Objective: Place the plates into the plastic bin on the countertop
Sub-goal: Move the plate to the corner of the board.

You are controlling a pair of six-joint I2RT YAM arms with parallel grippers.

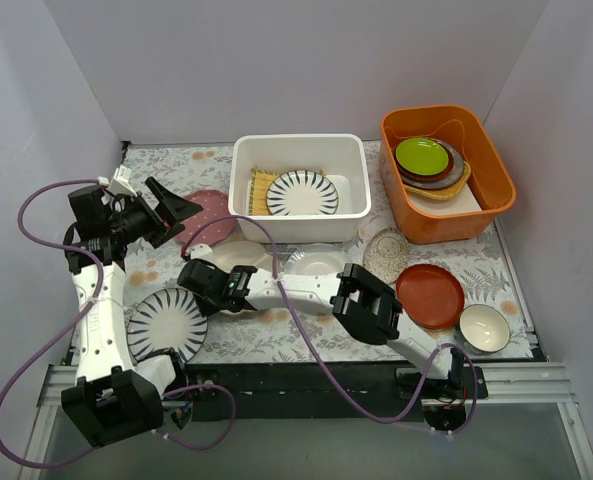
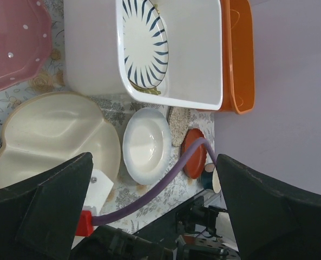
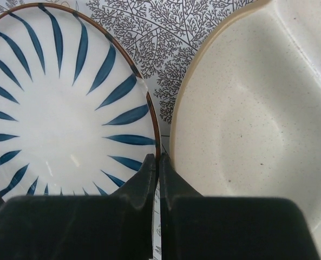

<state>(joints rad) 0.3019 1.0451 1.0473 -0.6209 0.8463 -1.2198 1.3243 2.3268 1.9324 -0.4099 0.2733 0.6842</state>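
Top view. Left gripper (image 1: 161,205), upper left: jaws spread wide, empty, above the surface (image 1: 266,335). Right gripper (image 3: 156,160), centre-left: I see its fingers pressed together at the rim of a blue-striped plate (image 3: 63,108), beside the cream three-section plate (image 3: 247,108); whether they pinch that rim I cannot tell. A second striped plate (image 1: 302,192) lies inside the white plastic bin (image 1: 298,140), upper centre.
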